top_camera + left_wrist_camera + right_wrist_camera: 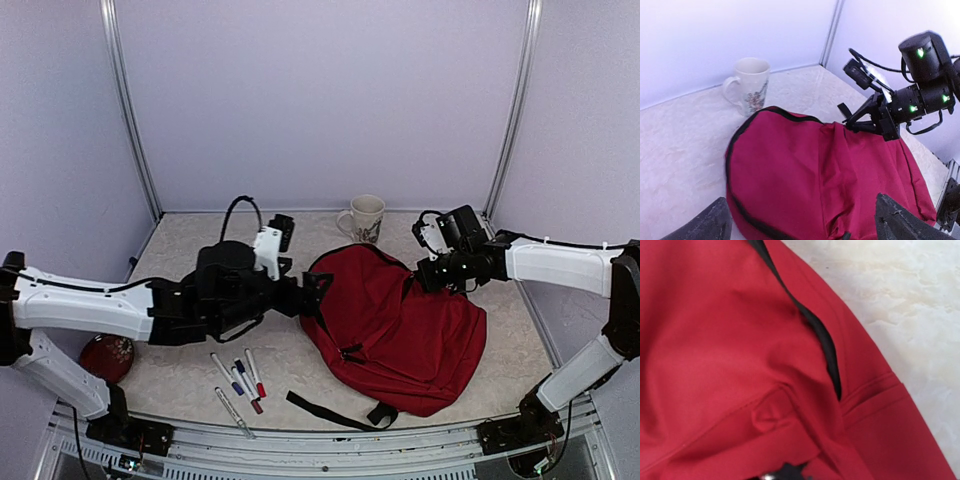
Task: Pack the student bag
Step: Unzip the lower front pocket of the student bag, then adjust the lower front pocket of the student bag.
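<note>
Far left, near edge: you have a dark-red round object (pixel 106 357) lying on the table (pixel 190 250) beside the left arm's lower link.

Left gripper (pixel 318 290): it reaches in over the left edge of the student bag (pixel 400 335). Jaws stand wide apart. In the left wrist view, one fingertip (pixel 710 225) sits at each bottom corner, with only red fabric below and nothing held between them.

In front of that arm, you see a small cluster of markers (pixel 240 378) loose on the table. Their caps are red and blue, and they lie just left of the bag's lower corner. A black strap (pixel 330 412) trails along the table at the bag's near edge.

Back centre: a white patterned mug (pixel 366 217) stands upright, handle to the left, just behind the bag's top and apart from it.

Student bag: it lies flat in the middle-right of the table. In the right wrist view a black zip line (pixel 822 337) runs along its curved edge.

Right gripper (pixel 428 272): it sits at the bag's upper right edge. Jaws are together, and the right wrist view shows red fabric bunching toward the fingertips, so note it as pinched on the bag's cloth.
</note>
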`<control>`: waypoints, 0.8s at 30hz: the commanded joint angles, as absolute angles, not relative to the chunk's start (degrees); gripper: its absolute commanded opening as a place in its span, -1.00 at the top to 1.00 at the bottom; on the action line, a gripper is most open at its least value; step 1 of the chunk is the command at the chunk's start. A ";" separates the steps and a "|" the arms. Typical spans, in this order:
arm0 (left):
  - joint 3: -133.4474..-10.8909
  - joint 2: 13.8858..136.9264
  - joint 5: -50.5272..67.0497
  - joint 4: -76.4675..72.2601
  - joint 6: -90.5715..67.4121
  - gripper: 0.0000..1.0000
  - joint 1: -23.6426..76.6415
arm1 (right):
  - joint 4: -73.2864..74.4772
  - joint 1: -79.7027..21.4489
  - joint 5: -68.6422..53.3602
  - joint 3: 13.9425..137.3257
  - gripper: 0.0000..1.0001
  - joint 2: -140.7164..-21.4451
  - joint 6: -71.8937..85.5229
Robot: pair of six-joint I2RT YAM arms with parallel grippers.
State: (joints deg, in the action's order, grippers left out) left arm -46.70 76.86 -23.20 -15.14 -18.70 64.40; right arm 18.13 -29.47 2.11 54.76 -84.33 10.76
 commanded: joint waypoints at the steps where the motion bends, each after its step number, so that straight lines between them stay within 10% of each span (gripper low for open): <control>1: -67.22 96.89 -15.96 -5.63 -11.59 -0.97 66.83 | 17.91 -29.00 1.20 55.53 1.00 -81.95 11.74; 6: -88.20 117.63 -15.68 4.88 -6.16 -0.98 70.12 | 18.03 -28.99 0.25 55.13 1.00 -80.96 12.60; 18: -84.96 120.86 -14.18 0.41 -14.50 -0.95 62.14 | 17.75 -28.95 -1.01 54.63 1.00 -79.74 12.52; 24: -83.06 121.42 -11.75 3.07 -16.07 -0.32 59.69 | 18.41 -28.98 -0.25 55.33 1.00 -79.37 12.40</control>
